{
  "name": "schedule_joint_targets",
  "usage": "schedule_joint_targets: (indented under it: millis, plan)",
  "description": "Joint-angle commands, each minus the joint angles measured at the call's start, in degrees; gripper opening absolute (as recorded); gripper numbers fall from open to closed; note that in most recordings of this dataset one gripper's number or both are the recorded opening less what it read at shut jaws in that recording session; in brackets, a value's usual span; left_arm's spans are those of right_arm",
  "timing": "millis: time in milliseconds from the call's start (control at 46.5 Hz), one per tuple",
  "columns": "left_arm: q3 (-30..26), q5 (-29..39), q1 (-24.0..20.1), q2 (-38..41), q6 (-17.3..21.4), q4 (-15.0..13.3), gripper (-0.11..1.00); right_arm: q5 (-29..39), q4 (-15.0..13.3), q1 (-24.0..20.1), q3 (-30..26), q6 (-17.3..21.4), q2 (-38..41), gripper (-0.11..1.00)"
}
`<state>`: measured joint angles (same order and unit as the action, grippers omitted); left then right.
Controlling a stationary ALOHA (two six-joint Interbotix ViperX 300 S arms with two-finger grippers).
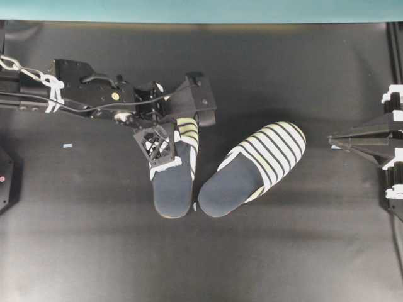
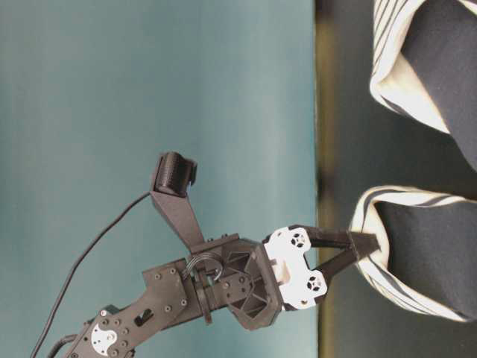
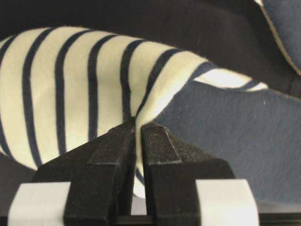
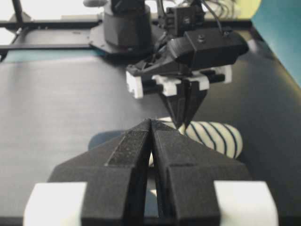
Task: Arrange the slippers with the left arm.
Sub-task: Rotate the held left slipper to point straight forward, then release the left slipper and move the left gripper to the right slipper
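- My left end effector (image 3: 136, 129) is pressed together on the edge of the striped upper of the left slipper (image 1: 175, 179), pinching only a thin fold of fabric at the mouth of the opening, as the left wrist view shows.
- That slipper lies on the dark desk (image 1: 94, 251) with its heel toward the bottom of the overhead view and its toe hidden under my left arm (image 1: 94, 94).
- The right slipper (image 1: 255, 168) lies just beside it, angled so its toe points up and to the right; the two heels are near each other but not touching.
- My right end effector (image 4: 151, 123) is pressed together, holding nothing, parked at the right edge, well apart from both slippers.
- Risk: the pinch is shallow. If I pull or twist quickly, I judge the soft cloth could slip out and the slipper would be left crooked.
- Risk: dragging by one edge may pivot the slipper about its heel rather than slide it straight.
- Risk: swinging this slipper toward its partner could bump the right slipper's heel and knock it further out of line.
- Risk: lifting by the upper may tip the sole.
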<state>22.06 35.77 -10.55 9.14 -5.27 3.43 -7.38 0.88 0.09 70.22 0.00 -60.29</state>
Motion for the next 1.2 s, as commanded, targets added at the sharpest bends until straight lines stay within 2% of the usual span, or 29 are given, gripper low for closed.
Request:
schedule_joint_targets:
  millis: [0, 301, 387, 451, 516, 644, 730, 773, 838, 881, 967, 1182]
  plan:
    - [-0.4, -0.4, 0.6, -0.5, 0.2, 0.2, 0.01, -0.4, 0.2, 0.4, -0.4, 0.4, 0.4, 0.01]
    - [0.0, -0.5, 0.7, -0.6, -0.2, 0.2, 0.02, -0.4, 0.2, 0.4, -0.4, 0.4, 0.4, 0.01]
    - [-0.1, -0.5, 0.6, -0.6, -0.3, 0.2, 0.06, -0.4, 0.2, 0.4, -0.4, 0.4, 0.4, 0.01]
    - [0.0, -0.5, 0.6, -0.7, -0.4, 0.2, 0.15, -0.4, 0.2, 0.4, -0.4, 0.4, 0.4, 0.01]
    - [-0.1, -0.5, 0.6, -0.6, -0.4, 0.2, 0.28, -0.4, 0.2, 0.4, -0.4, 0.4, 0.4, 0.01]
    - [-0.2, -0.4, 0.5, -0.7, -0.2, 0.2, 0.64, -0.4, 0.2, 0.1, -0.4, 0.4, 0.4, 0.01]
    - [-0.6, -0.3, 0.6, -1.0, 0.6, 0.2, 0.84, -0.3, 0.2, 0.0, -0.4, 0.4, 0.4, 0.01]
    - [-1.2, -0.3, 0.6, -1.7, 1.0, 0.2, 0.88, -0.4, 0.2, 0.0, -0.4, 0.4, 0.4, 0.01]
    - [-2.3, -0.6, 0.9, -2.5, 2.3, 0.2, 0.88, -0.4, 0.2, 0.0, -0.4, 0.4, 0.4, 0.01]
    - [-3.2, -0.9, 1.3, -3.1, 4.0, 0.2, 0.87, -0.4, 0.2, 0.0, -0.4, 0.4, 0.4, 0.01]
    - [-5.5, -2.7, 3.1, -3.3, 10.3, 0.2, 0.86, -0.6, 0.2, 0.0, -0.4, 0.4, 0.4, 0.01]
    - [-11.3, -16.3, 7.2, 1.9, 33.9, 0.2, 0.86, -1.2, 0.2, 0.0, -0.4, 0.4, 0.4, 0.01]
